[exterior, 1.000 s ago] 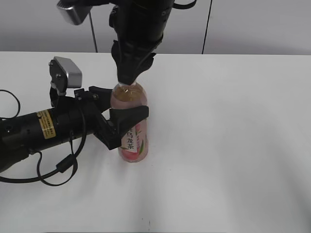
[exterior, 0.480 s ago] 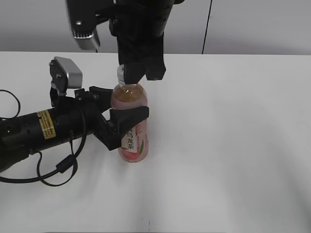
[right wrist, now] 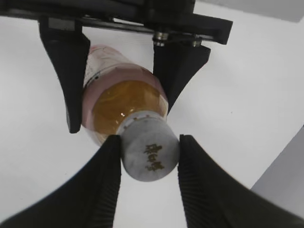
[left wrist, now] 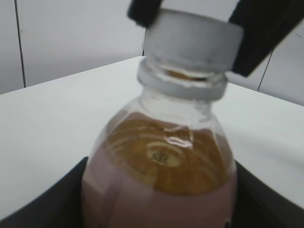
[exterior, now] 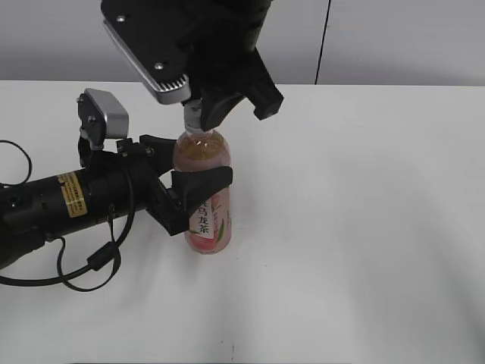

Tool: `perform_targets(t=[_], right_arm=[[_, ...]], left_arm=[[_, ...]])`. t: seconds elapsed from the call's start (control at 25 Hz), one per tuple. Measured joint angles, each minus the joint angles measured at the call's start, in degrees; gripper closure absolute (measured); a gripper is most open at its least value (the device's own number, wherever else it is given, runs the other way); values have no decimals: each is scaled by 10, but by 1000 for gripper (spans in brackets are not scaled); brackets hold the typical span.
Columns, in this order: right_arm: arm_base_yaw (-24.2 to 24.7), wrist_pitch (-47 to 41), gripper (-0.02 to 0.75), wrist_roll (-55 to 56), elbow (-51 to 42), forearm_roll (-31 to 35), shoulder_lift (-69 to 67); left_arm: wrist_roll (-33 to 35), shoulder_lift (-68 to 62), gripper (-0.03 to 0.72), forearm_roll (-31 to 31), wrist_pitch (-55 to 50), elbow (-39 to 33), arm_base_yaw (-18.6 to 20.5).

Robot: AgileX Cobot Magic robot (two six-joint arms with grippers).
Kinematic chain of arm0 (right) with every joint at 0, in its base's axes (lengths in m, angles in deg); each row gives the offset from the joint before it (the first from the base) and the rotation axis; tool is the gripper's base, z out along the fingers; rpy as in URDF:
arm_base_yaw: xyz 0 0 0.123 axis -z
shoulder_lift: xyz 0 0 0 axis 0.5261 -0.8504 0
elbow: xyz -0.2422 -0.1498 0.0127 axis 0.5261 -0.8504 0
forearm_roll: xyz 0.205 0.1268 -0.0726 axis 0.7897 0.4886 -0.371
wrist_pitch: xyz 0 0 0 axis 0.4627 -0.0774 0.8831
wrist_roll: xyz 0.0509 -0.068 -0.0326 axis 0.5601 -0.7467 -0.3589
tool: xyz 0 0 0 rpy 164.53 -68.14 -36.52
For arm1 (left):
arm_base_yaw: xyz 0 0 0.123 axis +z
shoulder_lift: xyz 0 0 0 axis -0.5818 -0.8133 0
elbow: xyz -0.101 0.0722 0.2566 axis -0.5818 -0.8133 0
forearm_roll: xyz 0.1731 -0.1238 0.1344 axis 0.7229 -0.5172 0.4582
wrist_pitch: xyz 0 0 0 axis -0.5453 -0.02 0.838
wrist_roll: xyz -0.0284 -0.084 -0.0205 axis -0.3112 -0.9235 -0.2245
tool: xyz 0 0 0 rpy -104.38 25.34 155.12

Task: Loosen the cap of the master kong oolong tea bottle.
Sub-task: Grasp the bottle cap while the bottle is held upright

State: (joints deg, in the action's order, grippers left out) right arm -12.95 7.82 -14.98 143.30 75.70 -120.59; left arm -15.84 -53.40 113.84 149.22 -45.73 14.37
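Nearest the exterior camera lies the bare front of the white desk (exterior: 364, 288), and a loose black cable (exterior: 91, 265) loops across it under the left arm (exterior: 53, 205), which stretches in low from the left edge with a yellow sticker on its black barrel. A silver wrist camera (exterior: 102, 114) sits on top of that arm. At its end the left tool (exterior: 193, 178) is clenched around the body of the master kong oolong tea bottle (exterior: 203, 197), one black finger across the front of the pink label and the other behind the shoulder; in the left wrist view the dark fingers flank the bottle low on both sides. The bottle stands upright on the desk, a little left of the middle, with pale amber tea visible through the clear upper part and a white strip of black characters facing the camera. Above it, the right tool (exterior: 198, 114) reaches straight down from the top of the view and grasps the cap (exterior: 192, 117); the right wrist view shows its two ribbed black fingers (right wrist: 97, 190) pressed against opposite sides of the white cap (right wrist: 149, 154), whose dark logo faces the lens. In the left wrist view the cap (left wrist: 192, 40) sits on the neck above its ring, pinched between those dark fingers. Behind the desk runs a grey wall (exterior: 409, 38) with a dark vertical seam.
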Motion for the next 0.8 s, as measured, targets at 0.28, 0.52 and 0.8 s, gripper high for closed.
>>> perform_targets(t=[0.28, 0.52, 0.8], right_arm=[[0, 1, 458, -85, 0, 2, 1], [0, 2, 458, -148, 0, 8, 2], [1, 2, 458, -213, 0, 15, 3]], left_arm=[[0, 0, 221, 1, 0, 0, 0], [0, 0, 221, 1, 0, 0, 0], [1, 0, 221, 2, 1, 0, 0]])
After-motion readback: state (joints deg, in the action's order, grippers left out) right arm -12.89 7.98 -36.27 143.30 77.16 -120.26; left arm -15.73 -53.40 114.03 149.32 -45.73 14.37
